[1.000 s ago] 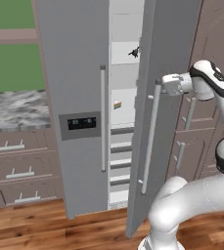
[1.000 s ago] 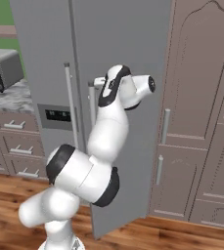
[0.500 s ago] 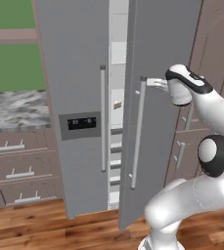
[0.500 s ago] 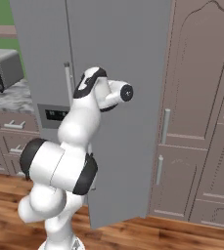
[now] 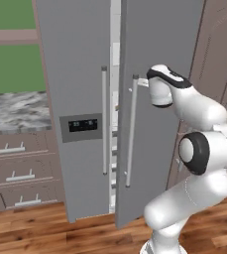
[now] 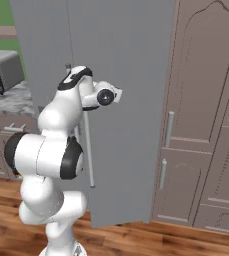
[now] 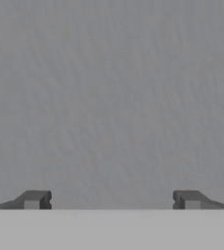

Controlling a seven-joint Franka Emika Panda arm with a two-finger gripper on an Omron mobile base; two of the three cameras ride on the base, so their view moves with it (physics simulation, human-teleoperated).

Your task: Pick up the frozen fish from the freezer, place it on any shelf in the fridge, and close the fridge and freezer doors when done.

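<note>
- Gripper point(image 7: 111, 200): jaws spread wide, nothing between them; the hand view looks straight onto a plain grey panel close ahead. In the left base view the hand presses up at the right door point(image 5: 159, 99), near the top of its handle.
- Right door: tall grey panel, nearly swung to, a narrow gap left between it and the left door point(image 5: 75, 99). Long vertical handle point(image 5: 131, 131) along its left edge.
- Left door: grey, with a dark dispenser panel point(image 5: 83, 125) at mid height and its own vertical handle point(image 5: 104, 121) on the right edge.
- Gap between doors: white shelf edges visible inside, stacked down the slot.
- Frozen fish: cannot be made out anywhere in the slot; its place cannot be told.
- Counter point(image 5: 16, 111): marbled grey top, left of the fridge, drawers below.
- Microwave point(image 6: 3, 70): on that counter, at the left of the right base view.
- Tall brown cabinets point(image 6: 201, 125): right of the fridge.
- Floor point(image 5: 45, 230): wood planks.
</note>
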